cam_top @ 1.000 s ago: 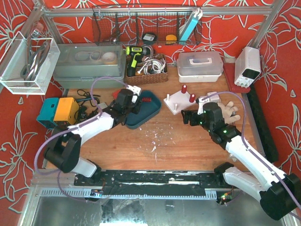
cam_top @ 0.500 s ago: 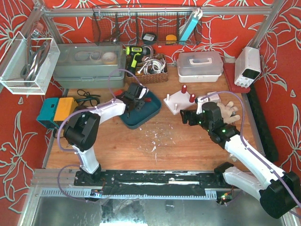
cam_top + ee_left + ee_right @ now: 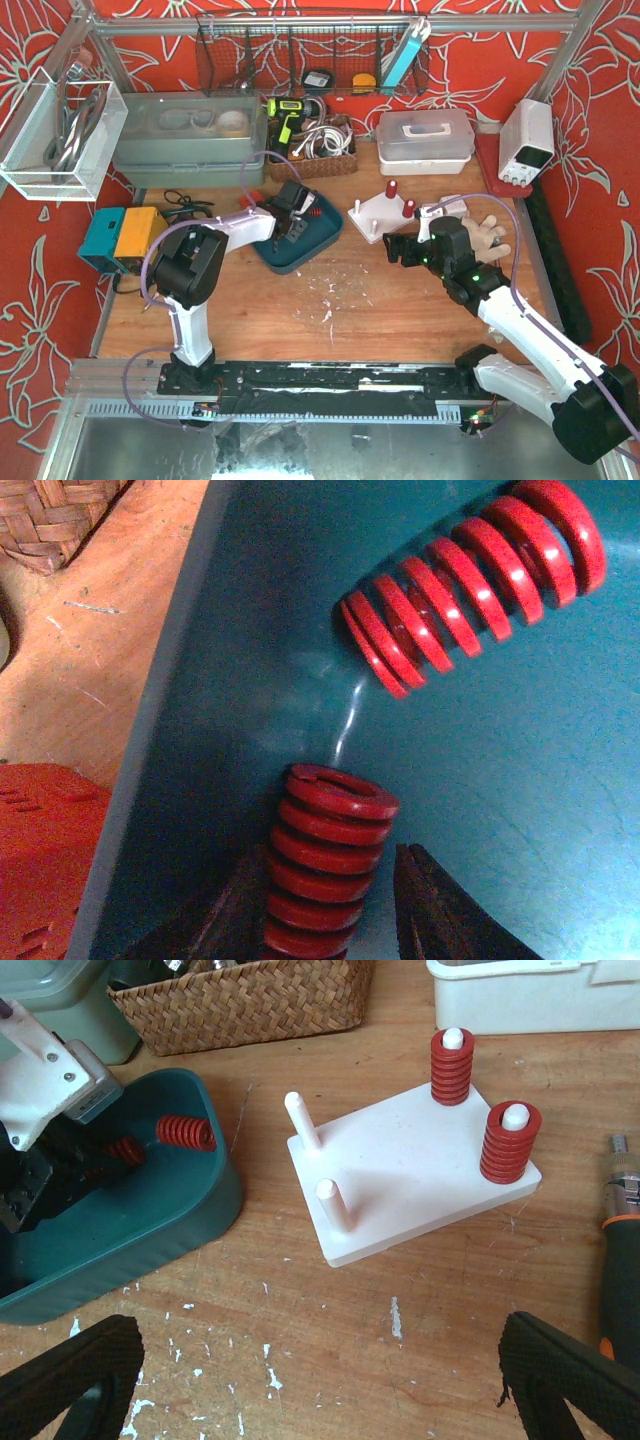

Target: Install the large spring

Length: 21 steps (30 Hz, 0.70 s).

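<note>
A thick red spring (image 3: 325, 870) stands between my left gripper's (image 3: 335, 920) fingers in the teal tray (image 3: 500, 780). The left finger (image 3: 225, 925) is at the spring and a small gap shows at the right finger (image 3: 440, 910), so the jaws are open around it. A second red spring (image 3: 470, 590) lies further in. In the top view the left gripper (image 3: 293, 215) is down in the tray (image 3: 305, 252). The white peg board (image 3: 400, 1170) holds two red springs (image 3: 510, 1143) and has two bare pegs (image 3: 338, 1203). My right gripper (image 3: 320, 1380) is wide open and empty above the table, near the board.
A wicker basket (image 3: 310, 150) and a white lidded box (image 3: 425, 135) stand behind the tray and board. A screwdriver (image 3: 620, 1220) lies right of the board. A teal and orange box (image 3: 125, 238) sits at the far left. A red plastic piece (image 3: 30, 850) lies beside the tray.
My left arm has swung its gripper rightward into the teal tray and brought it down around a spring. The right arm has hardly moved.
</note>
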{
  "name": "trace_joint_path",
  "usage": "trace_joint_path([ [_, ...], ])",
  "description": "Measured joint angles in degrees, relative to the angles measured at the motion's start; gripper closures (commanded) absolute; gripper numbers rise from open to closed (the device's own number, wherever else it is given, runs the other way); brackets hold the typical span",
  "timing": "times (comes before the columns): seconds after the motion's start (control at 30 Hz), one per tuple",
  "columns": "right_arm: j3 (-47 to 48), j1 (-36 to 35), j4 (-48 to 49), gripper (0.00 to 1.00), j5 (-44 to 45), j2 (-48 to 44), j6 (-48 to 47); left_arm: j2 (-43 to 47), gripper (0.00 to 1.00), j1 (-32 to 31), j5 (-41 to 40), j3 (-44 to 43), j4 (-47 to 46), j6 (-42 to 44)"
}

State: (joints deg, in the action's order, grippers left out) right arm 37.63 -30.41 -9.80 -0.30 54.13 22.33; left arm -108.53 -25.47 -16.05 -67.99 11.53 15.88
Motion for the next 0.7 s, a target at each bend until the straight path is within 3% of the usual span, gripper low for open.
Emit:
trace_joint_path([
  [0.33, 0.0, 0.0, -0.04, 0.03, 0.02, -0.39, 0.0, -2.97, 0.61, 0.15, 1.03, -2.1, 3.06, -1.64],
  [0.57, 0.0, -0.02, -0.02, 0.03, 0.02, -0.61, 0.0, -2.62, 0.68, 0.35, 4.33, -1.57, 2.54, -3.52],
  [0.7, 0.0, -0.02, -0.04, 0.03, 0.04, -0.7, 0.0, -2.58, 0.67, 0.35, 3.72, -1.42, 2.36, -4.04],
])
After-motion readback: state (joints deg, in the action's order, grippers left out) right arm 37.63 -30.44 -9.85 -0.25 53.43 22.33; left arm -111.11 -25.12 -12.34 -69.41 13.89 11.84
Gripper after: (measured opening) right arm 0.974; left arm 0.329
